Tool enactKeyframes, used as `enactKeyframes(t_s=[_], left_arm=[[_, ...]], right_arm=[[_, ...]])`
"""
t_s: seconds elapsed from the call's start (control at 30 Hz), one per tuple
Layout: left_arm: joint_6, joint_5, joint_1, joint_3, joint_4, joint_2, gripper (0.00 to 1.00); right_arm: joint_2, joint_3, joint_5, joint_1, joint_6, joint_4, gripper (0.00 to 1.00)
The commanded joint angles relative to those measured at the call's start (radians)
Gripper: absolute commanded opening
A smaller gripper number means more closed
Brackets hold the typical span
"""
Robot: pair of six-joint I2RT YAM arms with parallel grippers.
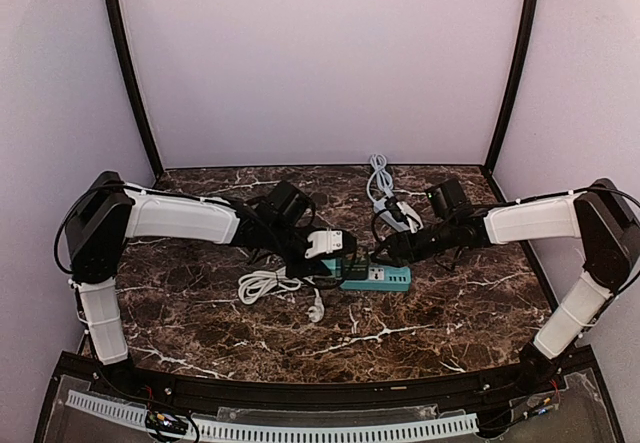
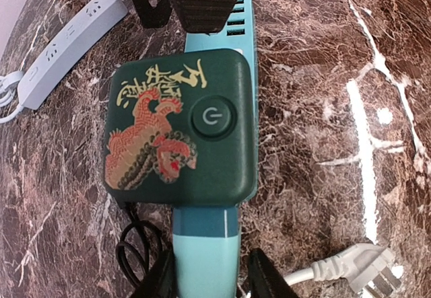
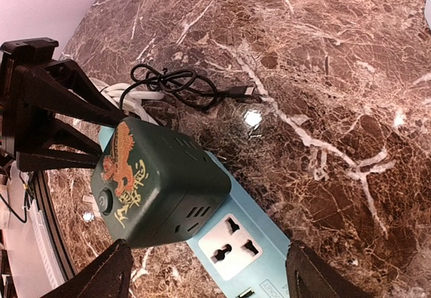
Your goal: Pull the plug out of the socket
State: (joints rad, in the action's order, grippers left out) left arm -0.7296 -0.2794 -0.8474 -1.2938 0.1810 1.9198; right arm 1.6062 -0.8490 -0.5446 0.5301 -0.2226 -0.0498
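Note:
A dark green cube plug with a dragon print (image 2: pixel 180 126) sits plugged into a teal socket strip (image 2: pixel 205 251) lying on the marble table. Both also show in the right wrist view, the cube (image 3: pixel 158 180) above the strip (image 3: pixel 236 244), and in the top view (image 1: pixel 352 259). My left gripper (image 2: pixel 212 274) is closing its fingers (image 2: pixel 161 278) on the sides of the strip's end, just short of the cube. My right gripper (image 3: pixel 209 281) is wide open over the strip's other end, its fingers (image 3: pixel 94 278) on either side of the cube and free socket, touching nothing.
A white power strip (image 2: pixel 67 42) with its cord lies at the back (image 1: pixel 392 208). A coiled white cable (image 1: pixel 262 283) with a loose white plug (image 2: pixel 367 274) lies to the front left. A black USB cable (image 3: pixel 182 83) lies beside the teal strip.

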Motion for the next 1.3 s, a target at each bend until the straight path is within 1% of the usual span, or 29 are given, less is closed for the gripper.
enactKeyframes(t_s=[0.0, 0.17, 0.33, 0.57, 0.7, 0.93, 1.13, 1.27], left_arm=[[0.072, 0.002, -0.035, 0.023, 0.037, -0.030, 0.34], [0.151, 0.033, -0.078, 0.038, 0.027, -0.035, 0.33], [0.217, 0.029, -0.083, 0.048, -0.012, -0.034, 0.33], [0.242, 0.026, -0.083, 0.061, -0.054, -0.031, 0.33], [0.252, 0.034, -0.082, 0.072, -0.080, -0.031, 0.36], [0.258, 0.041, -0.083, 0.081, -0.112, -0.031, 0.36], [0.265, 0.046, -0.081, 0.094, -0.139, -0.031, 0.33], [0.258, 0.063, -0.080, 0.094, -0.131, -0.033, 0.28]], right_arm=[[-0.031, 0.013, -0.016, -0.003, -0.019, 0.020, 0.78], [-0.035, 0.017, -0.040, -0.002, -0.048, 0.043, 0.79], [-0.026, 0.024, -0.079, 0.017, -0.102, 0.103, 0.80], [0.023, 0.020, -0.120, 0.052, -0.159, 0.175, 0.81], [0.057, 0.023, -0.139, 0.063, -0.176, 0.202, 0.82], [0.089, 0.048, -0.135, 0.087, -0.205, 0.260, 0.84], [0.144, 0.038, -0.112, 0.094, -0.216, 0.280, 0.81], [0.169, 0.043, -0.097, 0.096, -0.212, 0.278, 0.78]])
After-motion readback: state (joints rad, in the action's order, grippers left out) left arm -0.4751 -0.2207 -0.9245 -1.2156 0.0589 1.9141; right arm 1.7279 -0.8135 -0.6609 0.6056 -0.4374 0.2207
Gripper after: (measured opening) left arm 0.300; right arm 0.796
